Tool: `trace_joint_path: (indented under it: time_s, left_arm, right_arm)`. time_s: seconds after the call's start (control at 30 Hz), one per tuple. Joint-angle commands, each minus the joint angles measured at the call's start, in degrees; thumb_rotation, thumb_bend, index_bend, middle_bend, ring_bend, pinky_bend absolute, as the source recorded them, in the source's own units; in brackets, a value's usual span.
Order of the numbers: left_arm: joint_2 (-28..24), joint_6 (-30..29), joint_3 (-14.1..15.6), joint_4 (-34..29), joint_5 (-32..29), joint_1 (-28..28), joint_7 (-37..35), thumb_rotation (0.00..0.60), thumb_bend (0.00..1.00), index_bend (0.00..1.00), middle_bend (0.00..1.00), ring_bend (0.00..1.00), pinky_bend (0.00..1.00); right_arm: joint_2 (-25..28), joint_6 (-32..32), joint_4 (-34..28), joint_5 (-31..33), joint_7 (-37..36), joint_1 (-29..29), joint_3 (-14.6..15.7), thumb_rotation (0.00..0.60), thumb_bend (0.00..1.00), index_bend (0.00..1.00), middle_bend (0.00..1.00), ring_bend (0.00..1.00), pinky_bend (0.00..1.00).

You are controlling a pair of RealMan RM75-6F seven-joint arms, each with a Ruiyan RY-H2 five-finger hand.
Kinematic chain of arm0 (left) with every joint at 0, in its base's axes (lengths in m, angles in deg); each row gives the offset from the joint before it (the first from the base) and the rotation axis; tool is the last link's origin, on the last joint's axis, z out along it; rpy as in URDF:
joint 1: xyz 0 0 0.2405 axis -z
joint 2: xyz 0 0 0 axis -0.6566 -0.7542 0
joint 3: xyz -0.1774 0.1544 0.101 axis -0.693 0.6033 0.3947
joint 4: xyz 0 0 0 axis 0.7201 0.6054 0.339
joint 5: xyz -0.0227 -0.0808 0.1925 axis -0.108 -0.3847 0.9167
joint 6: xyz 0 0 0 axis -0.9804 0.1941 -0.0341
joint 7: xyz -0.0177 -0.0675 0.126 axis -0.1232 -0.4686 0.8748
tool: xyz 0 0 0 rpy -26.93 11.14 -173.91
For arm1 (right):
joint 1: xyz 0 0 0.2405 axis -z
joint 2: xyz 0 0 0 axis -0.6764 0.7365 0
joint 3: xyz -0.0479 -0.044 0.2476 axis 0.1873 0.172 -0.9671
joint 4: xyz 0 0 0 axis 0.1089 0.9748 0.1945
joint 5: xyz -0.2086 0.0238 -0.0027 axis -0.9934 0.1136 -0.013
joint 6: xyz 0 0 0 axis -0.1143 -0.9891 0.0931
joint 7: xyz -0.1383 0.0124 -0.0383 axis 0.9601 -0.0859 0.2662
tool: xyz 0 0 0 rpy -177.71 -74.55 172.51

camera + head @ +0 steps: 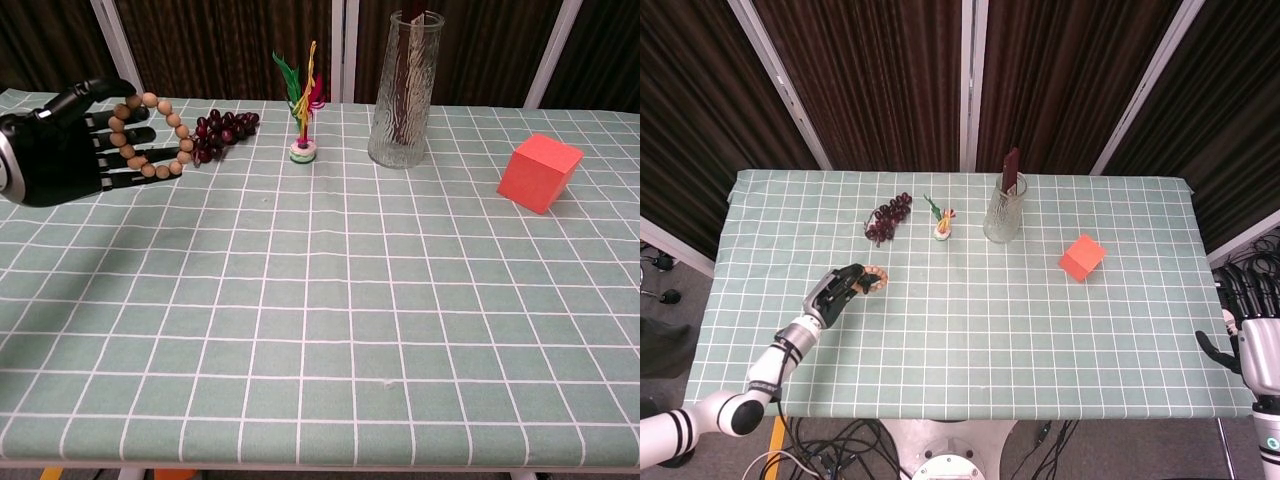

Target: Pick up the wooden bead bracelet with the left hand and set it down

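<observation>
A: Where was the wooden bead bracelet [152, 137]?

B: It hung looped over the outstretched fingers [128, 158] of the left hand [62, 145], raised off the green checked tablecloth [330, 300]. The thumb curved over the top of the loop, so the hand was grasping the bracelet. In the head view the same hand [843, 287] showed over the near-left part of the table, with the bracelet [873, 276] at its fingertips.

A: What lay closest to that hand?

B: The bunch of dark red grapes [222, 131], just past the fingertips and a little further back; in the chest view the bracelet's far edge overlapped them, though whether they touched could not be told. From above, the grapes [889, 217] sat apart from the hand, further back on the table.

A: And beyond the grapes?

B: Further to the right of the left hand stood a small feathered shuttlecock toy [303, 100], upright on its round base. Beyond that stood a tall ribbed glass vase [403, 95] with a dark stick inside it. The red cube [540, 172] rested well away, on the far right side of the cloth.

A: What about the other hand?

B: The right hand [1245, 325] appeared only in the head view, off the table's right edge, well apart from everything on it. Its fingers were spread and it held nothing.
</observation>
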Motion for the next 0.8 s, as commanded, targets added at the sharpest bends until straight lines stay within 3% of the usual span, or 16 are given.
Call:
trace_joint_path:
  time_s: [0.03, 0.17, 0.43, 0.8]
  left_arm:
    - [0.3, 0.3, -0.5, -0.1, -0.5, -0.4, 0.8, 0.437, 0.42, 0.61, 0.69, 0.3, 0.15]
    - [0.5, 0.6, -1.2, -0.1, -1.1, -0.9, 1.8, 0.429, 0.44, 0.61, 0.7, 0.3, 0.15]
    - [0.8, 0.6, -2.2, -0.8, 0.0, -2.1, 2.8, 0.256, 0.61, 0.61, 0.67, 0.3, 0.15]
    - [1.5, 0.1, -2.4, -0.4, 4.0, -2.8, 3.0, 0.234, 0.68, 0.55, 0.61, 0.3, 0.16]
  right_arm:
    - [0.0, 0.0, 0.0, 0.0, 0.0, 0.0, 0.0, 0.6, 0.1, 0.0, 0.07, 0.0, 0.0]
    - [-0.1, 0.1, 0.1, 0.0, -0.1, -0.1, 0.0, 0.6, 0.1, 0.0, 0.07, 0.0, 0.0]
    - [-0.2, 0.3, 0.3, 0.0, -0.3, -0.1, 0.1, 0.6, 0.1, 0.0, 0.07, 0.0, 0.0]
    - [-0.2, 0.2, 0.5, 0.1, -0.6, 0.0, 0.0, 0.6, 0.1, 0.0, 0.07, 0.0, 0.0]
